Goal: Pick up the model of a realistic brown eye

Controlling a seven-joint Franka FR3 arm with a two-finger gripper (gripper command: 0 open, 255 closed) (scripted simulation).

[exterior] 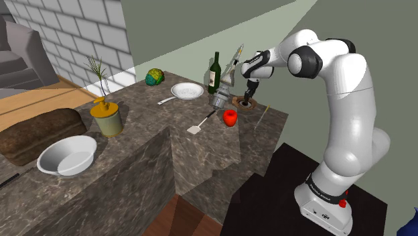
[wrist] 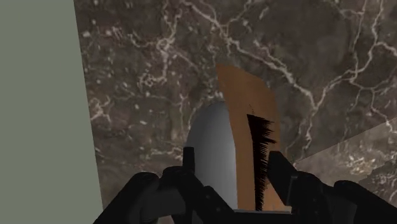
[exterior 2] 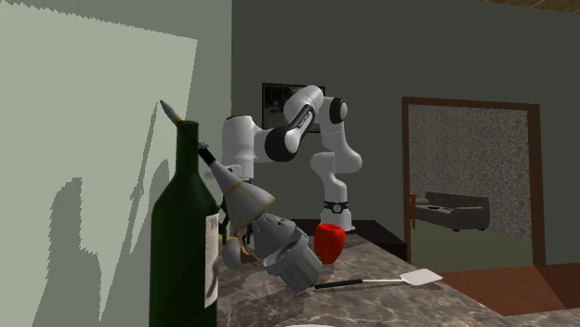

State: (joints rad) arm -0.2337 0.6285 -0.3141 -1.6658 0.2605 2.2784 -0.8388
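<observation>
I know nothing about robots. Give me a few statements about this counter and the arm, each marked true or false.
1. The gripper is down at the brown eye model on the marble counter. True.
2. The green wine bottle lies on its side. False: it stands upright.
3. A red object sits next to the spatula. True.
4. The green ball is inside the white bowl. False: it lies on the counter, far from the bowl.
</observation>
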